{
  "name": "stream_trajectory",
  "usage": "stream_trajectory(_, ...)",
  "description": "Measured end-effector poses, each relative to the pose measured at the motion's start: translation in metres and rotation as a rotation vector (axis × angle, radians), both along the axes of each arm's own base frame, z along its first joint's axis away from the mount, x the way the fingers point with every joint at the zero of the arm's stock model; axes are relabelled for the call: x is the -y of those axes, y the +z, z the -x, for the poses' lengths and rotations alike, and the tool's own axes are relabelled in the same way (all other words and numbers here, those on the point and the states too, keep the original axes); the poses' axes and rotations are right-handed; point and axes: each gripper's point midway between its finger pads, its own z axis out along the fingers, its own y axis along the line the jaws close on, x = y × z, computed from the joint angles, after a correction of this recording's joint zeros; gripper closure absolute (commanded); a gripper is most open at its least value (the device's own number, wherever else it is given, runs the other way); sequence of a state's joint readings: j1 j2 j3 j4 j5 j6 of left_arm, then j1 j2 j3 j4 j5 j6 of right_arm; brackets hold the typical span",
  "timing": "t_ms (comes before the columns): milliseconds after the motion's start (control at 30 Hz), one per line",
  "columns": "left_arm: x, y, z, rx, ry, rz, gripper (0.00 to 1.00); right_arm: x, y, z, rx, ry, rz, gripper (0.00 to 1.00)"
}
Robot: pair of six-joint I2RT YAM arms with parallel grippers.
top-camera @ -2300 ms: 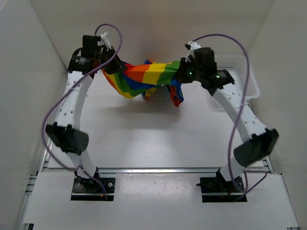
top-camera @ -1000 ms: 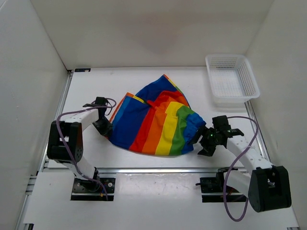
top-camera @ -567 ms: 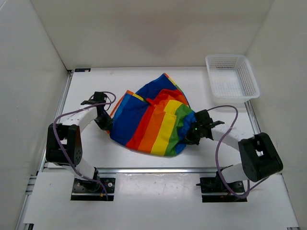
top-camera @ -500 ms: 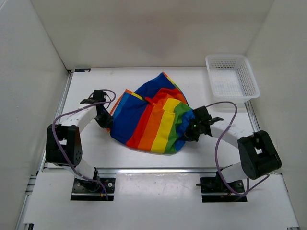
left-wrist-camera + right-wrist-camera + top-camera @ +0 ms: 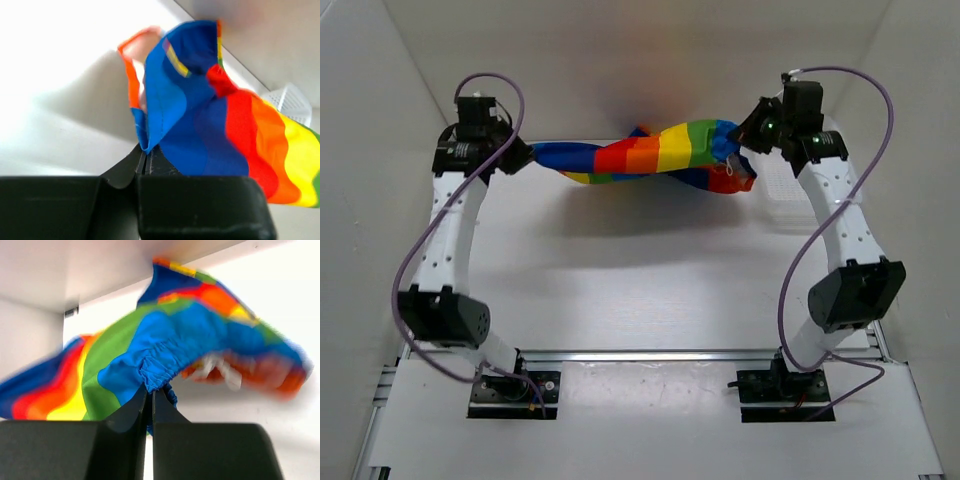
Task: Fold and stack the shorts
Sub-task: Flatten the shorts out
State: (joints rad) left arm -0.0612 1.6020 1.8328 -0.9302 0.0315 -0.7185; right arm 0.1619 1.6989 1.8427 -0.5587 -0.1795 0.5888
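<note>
The shorts (image 5: 650,158) hang stretched in the air over the far side of the table (image 5: 640,290); half a second ago they lay spread on it. The left claw (image 5: 523,156) is clenched on their blue end and the right claw (image 5: 746,135) on a gathered blue edge. They look lifted for a fresh lay-down, and nothing is folded yet.

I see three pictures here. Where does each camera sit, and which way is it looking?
Top external: fixed above and behind the arms, looking down at the table; both whole arms show, stretching the shorts between left gripper and right gripper.
Left wrist: on the left wrist, looking along its own fingers at the blue edge they pinch.
Right wrist: on the right wrist, looking past its fingers at the gathered blue waistband they pinch.
Shared: all three show the shorts, held off the table.
</note>
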Motion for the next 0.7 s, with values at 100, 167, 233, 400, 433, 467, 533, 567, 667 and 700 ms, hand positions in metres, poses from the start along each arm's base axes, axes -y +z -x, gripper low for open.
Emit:
stream_trajectory(100, -0.003, -0.001, 0.037, 0.003, -0.002, -0.002, 0.9, 0.001, -0.021, 0.035, -0.052, 0.04, 0.026, 1.0)
stream_trajectory(167, -0.005, -0.03, 0.07, -0.047, -0.002, -0.006, 0.9, 0.004, -0.072, 0.074, -0.173, 0.065, 0.053, 1.0)
stream_trajectory(233, -0.007, -0.082, 0.11, -0.159, -0.001, -0.015, 0.9, 0.009, -0.138, 0.119, -0.345, 0.088, 0.078, 1.0)
stream_trajectory(400, -0.009, -0.202, 0.179, -0.524, -0.003, -0.035, 0.57, 0.029, -0.253, 0.199, -0.811, 0.086, 0.122, 0.55)
stream_trajectory(433, -0.011, -0.21, 0.176, -0.555, -0.01, -0.05, 0.5, 0.033, -0.261, 0.194, -0.847, 0.078, 0.148, 0.52)
stream_trajectory(467, -0.012, -0.216, 0.169, -0.59, -0.014, -0.062, 0.42, 0.034, -0.265, 0.183, -0.868, 0.072, 0.171, 0.49)
stream_trajectory(533, -0.012, -0.219, 0.14, -0.604, -0.03, -0.083, 0.2, 0.034, -0.267, 0.146, -0.837, 0.058, 0.198, 0.33)
stream_trajectory(567, -0.012, -0.219, 0.125, -0.593, -0.041, -0.093, 0.09, 0.035, -0.267, 0.131, -0.802, 0.048, 0.206, 0.19)
stream_trajectory(667, -0.013, -0.211, 0.106, -0.532, -0.052, -0.112, 0.0, 0.042, -0.26, 0.125, -0.726, 0.005, 0.233, 0.12)
stream_trajectory(700, -0.014, -0.206, 0.109, -0.514, -0.05, -0.115, 0.0, 0.046, -0.255, 0.135, -0.713, -0.009, 0.239, 0.12)
